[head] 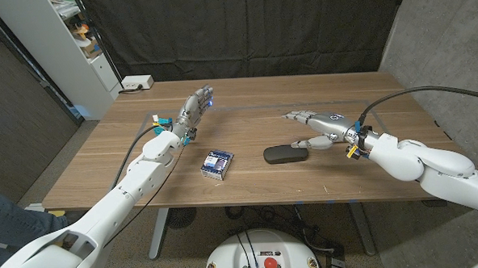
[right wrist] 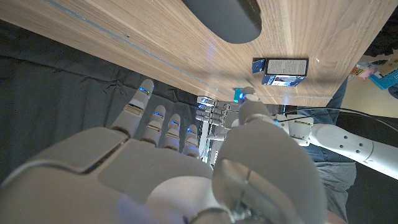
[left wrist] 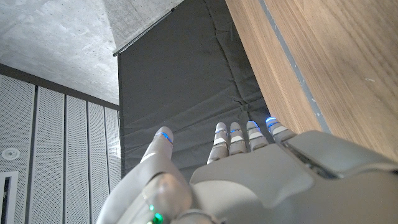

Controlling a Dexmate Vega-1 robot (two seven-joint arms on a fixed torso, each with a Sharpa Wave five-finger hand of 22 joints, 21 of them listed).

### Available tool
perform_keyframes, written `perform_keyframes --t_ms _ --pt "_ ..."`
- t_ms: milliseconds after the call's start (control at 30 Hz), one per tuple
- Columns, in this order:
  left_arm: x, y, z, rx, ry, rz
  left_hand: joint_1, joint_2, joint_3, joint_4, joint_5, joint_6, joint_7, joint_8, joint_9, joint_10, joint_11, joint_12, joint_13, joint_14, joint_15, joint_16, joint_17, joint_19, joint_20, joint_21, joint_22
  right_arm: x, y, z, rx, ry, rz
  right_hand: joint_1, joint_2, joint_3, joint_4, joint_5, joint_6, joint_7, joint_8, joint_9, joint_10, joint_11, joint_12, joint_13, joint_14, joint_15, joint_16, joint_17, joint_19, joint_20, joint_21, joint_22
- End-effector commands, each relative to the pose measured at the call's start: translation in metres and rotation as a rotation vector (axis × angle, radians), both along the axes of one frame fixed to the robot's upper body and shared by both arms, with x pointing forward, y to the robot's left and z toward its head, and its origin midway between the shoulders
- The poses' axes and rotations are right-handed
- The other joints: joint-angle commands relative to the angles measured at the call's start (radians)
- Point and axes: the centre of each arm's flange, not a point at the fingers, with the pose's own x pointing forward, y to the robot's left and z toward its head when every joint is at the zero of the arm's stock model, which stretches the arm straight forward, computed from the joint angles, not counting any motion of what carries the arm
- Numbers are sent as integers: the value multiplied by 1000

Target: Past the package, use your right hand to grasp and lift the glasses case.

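Dark curtains hang behind the wooden table (head: 246, 109), with a white shelf unit (head: 65, 45) at the far left and a small white box (head: 137, 83) on the table's far left corner. We see the dark, rounded oblong glasses case (head: 286, 154) lying flat near the table's middle, and the small blue-and-white package (head: 218, 163) just to its left, apart from it. Our right hand (head: 318, 129) hovers just right of the case with its fingers apart and outstretched, holding nothing; the thumb tip comes close to the case's right end, but we cannot tell whether it touches. Our left hand (head: 192, 112) stands raised over the table to the far left of the package, fingers straight and close together, thumb apart, holding nothing.
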Motion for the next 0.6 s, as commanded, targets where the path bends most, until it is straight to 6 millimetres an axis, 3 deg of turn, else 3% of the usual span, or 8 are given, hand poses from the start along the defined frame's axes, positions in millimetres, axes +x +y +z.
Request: perform_keyframes --t_ms 33,600 --pt "0 -2 1 11 2 -3 1 11 -4 2 0 9 1 5 5 1 5 3 4 -3 9 5 4 5 9 4 4 -1 4 -4 -33 7 -36 1 -16 -2 0 5 11 -8 14 5 -7 0 0 4 -3 7 -2 3 -7 8 -3 6" --pt "0 -3 0 8 5 -7 1 12 -4 1 0 13 3 6 5 3 6 4 4 -3 10 5 4 5 10 5 5 3 7 -9 -67 41 -116 1 -33 -8 -1 10 17 -3 17 5 -9 9 3 5 -7 17 -1 2 -14 19 -1 6"
